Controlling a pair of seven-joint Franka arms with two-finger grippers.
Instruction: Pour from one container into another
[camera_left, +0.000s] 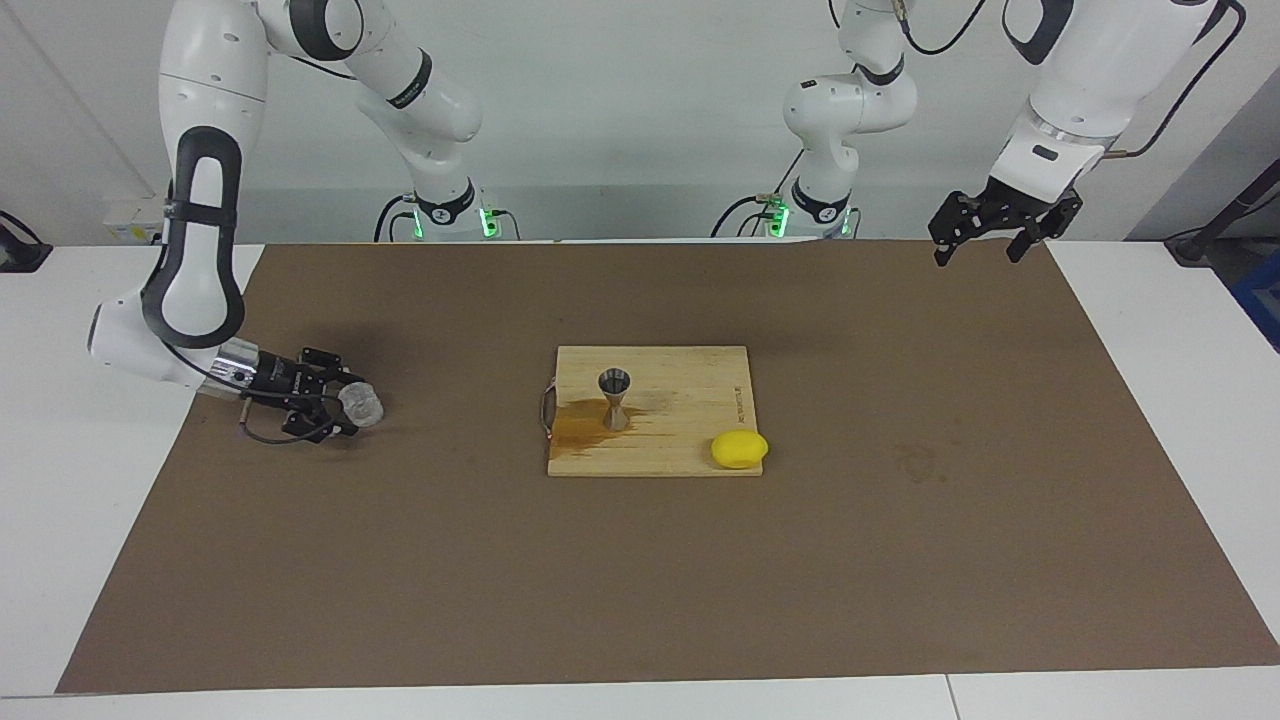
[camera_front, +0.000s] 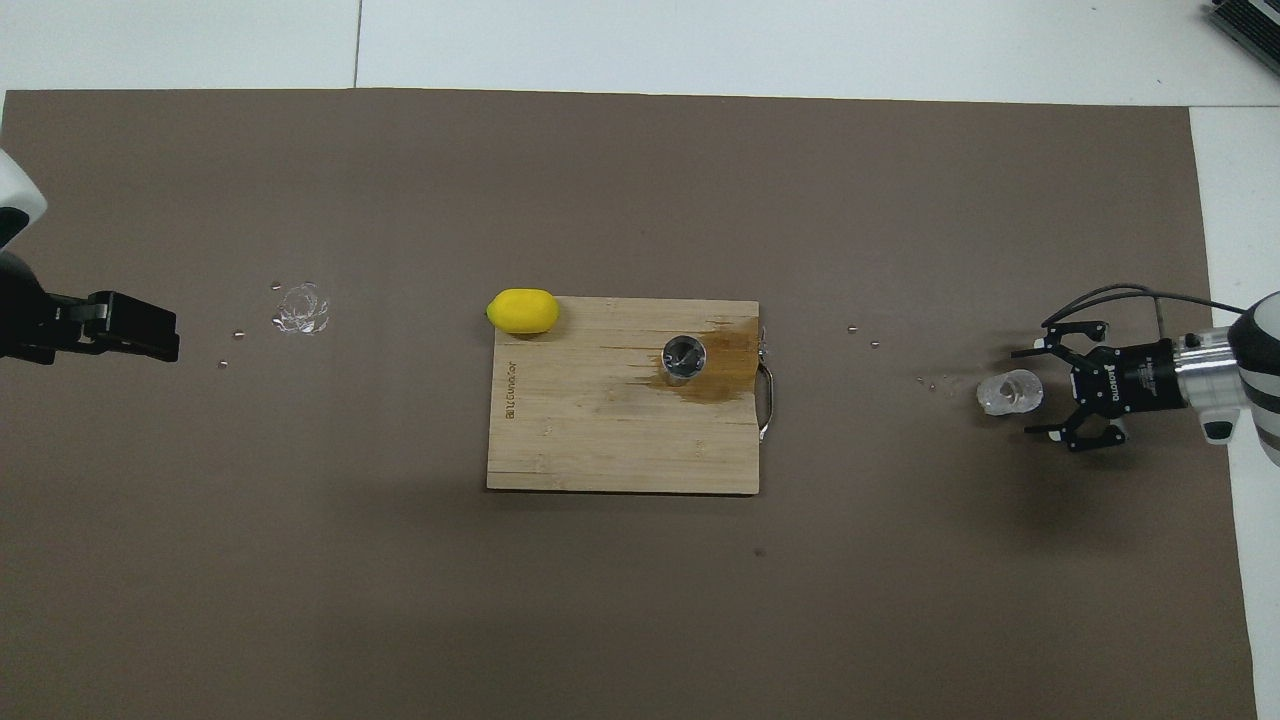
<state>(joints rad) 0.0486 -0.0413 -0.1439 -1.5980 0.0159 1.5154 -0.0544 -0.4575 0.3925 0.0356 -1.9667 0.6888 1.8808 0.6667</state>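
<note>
The small clear textured cup (camera_left: 361, 404) stands on the brown mat at the right arm's end of the table; it also shows in the overhead view (camera_front: 1008, 392). My right gripper (camera_left: 347, 405) (camera_front: 1030, 392) is low at the mat and open, its fingertips on either side of the cup's near part, with gaps showing. The steel hourglass jigger (camera_left: 614, 398) (camera_front: 684, 358) stands upright on a wooden cutting board (camera_left: 690, 370) (camera_front: 600, 440) at mid table. My left gripper (camera_left: 978, 254) (camera_front: 160, 335) is open, empty and raised over the left arm's end of the mat.
A brown wet stain (camera_front: 722, 372) spreads on the board beside the jigger. A yellow lemon (camera_left: 739, 449) (camera_front: 522, 311) lies at the board's corner. A small clear puddle (camera_front: 300, 308) and droplets lie on the mat (camera_front: 640, 600) toward the left arm's end.
</note>
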